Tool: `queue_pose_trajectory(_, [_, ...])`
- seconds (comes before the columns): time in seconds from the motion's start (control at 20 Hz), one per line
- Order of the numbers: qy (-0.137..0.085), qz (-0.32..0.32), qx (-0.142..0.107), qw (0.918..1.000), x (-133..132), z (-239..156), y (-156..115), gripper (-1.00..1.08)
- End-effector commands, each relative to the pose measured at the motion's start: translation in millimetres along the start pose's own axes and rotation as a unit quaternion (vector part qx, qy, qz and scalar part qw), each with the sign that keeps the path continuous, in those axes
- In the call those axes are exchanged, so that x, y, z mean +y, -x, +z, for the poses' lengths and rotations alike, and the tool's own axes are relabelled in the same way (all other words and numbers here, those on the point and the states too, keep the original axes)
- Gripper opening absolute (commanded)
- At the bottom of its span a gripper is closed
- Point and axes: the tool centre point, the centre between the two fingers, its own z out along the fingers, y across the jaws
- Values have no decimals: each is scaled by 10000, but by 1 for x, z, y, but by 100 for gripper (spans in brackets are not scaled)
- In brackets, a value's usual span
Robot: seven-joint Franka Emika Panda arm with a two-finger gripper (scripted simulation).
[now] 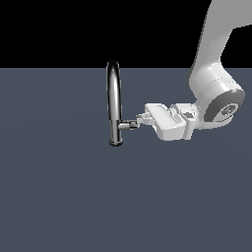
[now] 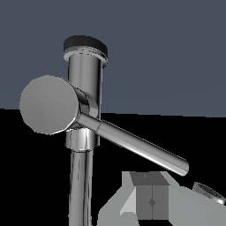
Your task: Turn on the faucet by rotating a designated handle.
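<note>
The chrome faucet [image 1: 113,101] stands upright on the grey floor, its arched spout at the top. A short side stub [image 1: 127,125] sticks out low on its column, toward the exterior view's right. My gripper [image 1: 140,119] lies level, its tips right beside the stub's end. In the wrist view the stub's round end cap [image 2: 48,104] faces the camera. From it the handle [image 2: 137,144], a thin straight rod, slants away from the faucet column [image 2: 83,167]. My gripper [image 2: 152,187] is shut with its pads pressed together and nothing between them. It is close beside the rod's free end, and contact is unclear.
The spout's open mouth [image 2: 207,193] shows at the edge of the wrist view near the fingers. The white arm [image 1: 216,83] comes in from the exterior view's upper right. The flat grey floor [image 1: 59,197] spreads all round the faucet's small base [image 1: 115,142].
</note>
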Motion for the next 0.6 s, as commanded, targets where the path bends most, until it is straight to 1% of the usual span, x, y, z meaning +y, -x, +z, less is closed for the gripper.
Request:
queue_pose_trajectory(0.0, [11,25,-10,10000,3,1,-11,-100])
queue_pose_trajectory(0.5, [65,113,-62,9999,19,8,-71,-100])
queue_pose_trajectory(0.55, [65,113,-62,9999,19,8,-71,-100])
